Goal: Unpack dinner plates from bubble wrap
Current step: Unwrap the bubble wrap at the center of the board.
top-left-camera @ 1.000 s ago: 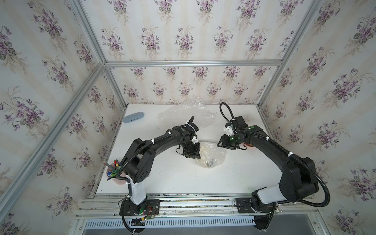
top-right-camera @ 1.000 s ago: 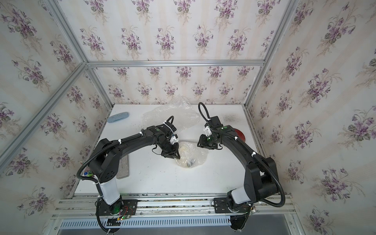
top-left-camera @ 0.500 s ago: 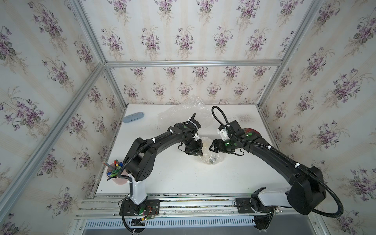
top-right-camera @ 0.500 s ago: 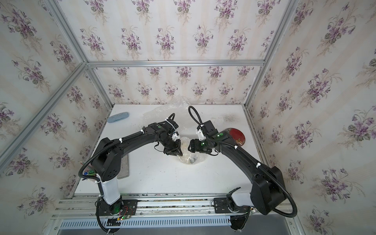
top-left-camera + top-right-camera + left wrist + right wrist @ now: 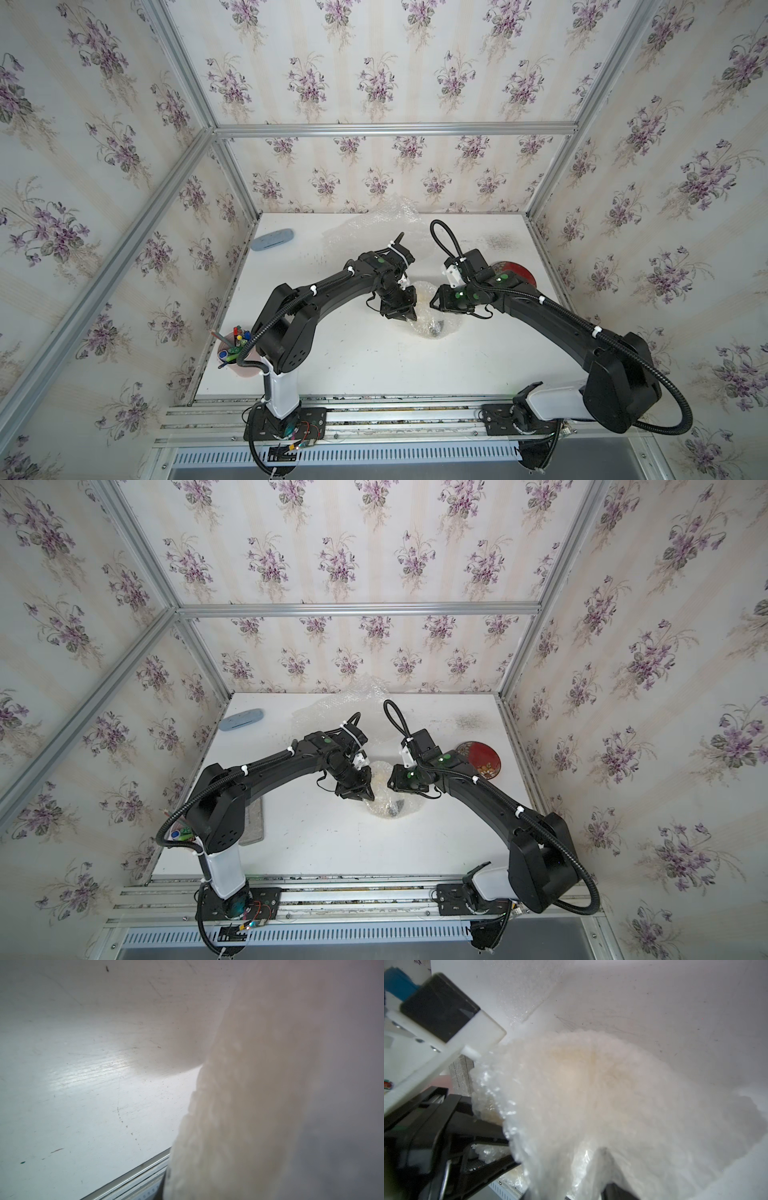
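A bundle of bubble wrap [image 5: 432,318] [image 5: 390,802] lies mid-table, with a cream dinner plate's dark mark showing through it. My left gripper [image 5: 405,316] [image 5: 360,796] is shut on the bundle's left edge, and the wrap [image 5: 249,1105] blocks its own view. From the right, my right gripper [image 5: 433,297] [image 5: 390,780] [image 5: 571,1188] reaches the bundle, its jaws closed in on a fold of wrap [image 5: 581,1095]. A dark red flowered plate [image 5: 517,270] [image 5: 482,759] lies bare behind the right arm. No orange plate shows.
A loose bubble wrap sheet [image 5: 374,226] [image 5: 345,704] lies crumpled at the back wall. At the back left corner rests a pale blue oval object [image 5: 272,240] [image 5: 242,720]. A pen cup [image 5: 235,353] and a grey flat pad [image 5: 253,825] stand by the left arm's base.
My right arm has moved a little further left at the bundle, where its jaws closed a little. The left gripper has kept its hold.
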Action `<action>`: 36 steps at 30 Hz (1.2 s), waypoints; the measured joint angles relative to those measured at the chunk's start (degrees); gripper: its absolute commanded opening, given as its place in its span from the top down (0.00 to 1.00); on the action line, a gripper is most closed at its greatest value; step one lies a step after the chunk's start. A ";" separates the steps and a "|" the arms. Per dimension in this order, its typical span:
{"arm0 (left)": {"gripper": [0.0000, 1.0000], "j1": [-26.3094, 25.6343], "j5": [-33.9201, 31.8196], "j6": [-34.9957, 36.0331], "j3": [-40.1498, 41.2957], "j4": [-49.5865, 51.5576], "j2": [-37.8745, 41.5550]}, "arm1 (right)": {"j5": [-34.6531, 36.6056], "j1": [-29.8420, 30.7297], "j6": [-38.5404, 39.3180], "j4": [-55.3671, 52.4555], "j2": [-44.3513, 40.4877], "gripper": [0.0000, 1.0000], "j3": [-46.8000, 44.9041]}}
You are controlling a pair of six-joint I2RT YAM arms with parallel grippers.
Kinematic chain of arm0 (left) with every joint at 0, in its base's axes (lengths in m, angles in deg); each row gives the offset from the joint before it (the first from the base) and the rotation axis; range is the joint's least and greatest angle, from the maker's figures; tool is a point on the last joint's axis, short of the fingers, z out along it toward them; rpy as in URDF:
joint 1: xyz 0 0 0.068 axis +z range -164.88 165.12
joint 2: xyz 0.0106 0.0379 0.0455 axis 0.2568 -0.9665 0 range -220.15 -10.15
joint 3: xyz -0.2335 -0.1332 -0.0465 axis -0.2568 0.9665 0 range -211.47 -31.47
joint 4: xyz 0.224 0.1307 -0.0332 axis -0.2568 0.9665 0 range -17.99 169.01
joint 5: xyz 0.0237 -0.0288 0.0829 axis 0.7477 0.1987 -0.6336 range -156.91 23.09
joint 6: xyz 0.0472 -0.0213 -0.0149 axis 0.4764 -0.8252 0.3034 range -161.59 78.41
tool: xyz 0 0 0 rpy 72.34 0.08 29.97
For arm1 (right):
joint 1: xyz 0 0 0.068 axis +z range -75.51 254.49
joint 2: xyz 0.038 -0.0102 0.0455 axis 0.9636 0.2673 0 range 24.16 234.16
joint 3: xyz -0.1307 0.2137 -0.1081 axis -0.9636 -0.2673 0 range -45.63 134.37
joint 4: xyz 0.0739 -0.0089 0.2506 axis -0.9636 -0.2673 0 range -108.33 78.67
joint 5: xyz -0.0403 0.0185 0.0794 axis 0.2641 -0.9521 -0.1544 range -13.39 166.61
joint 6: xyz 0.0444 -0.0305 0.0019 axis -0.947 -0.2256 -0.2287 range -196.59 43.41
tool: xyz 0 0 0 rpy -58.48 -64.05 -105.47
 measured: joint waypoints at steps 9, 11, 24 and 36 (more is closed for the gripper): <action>0.86 -0.09 -2.51 0.31 -0.31 1.29 -0.07 | 2.40 -0.31 -1.03 -1.53 -3.76 1.00 -1.53; 0.86 -0.13 -3.50 1.60 -0.76 1.22 -0.28 | 3.04 -1.22 -1.01 -2.82 -4.94 1.00 -1.44; 0.85 -0.61 -6.95 8.90 -2.93 3.56 -2.62 | 3.10 -7.78 3.04 -6.47 -7.54 1.00 1.60; 0.85 -0.94 -4.57 14.51 -5.31 3.65 -6.88 | -0.46 -15.21 4.26 -6.56 -1.66 0.96 4.31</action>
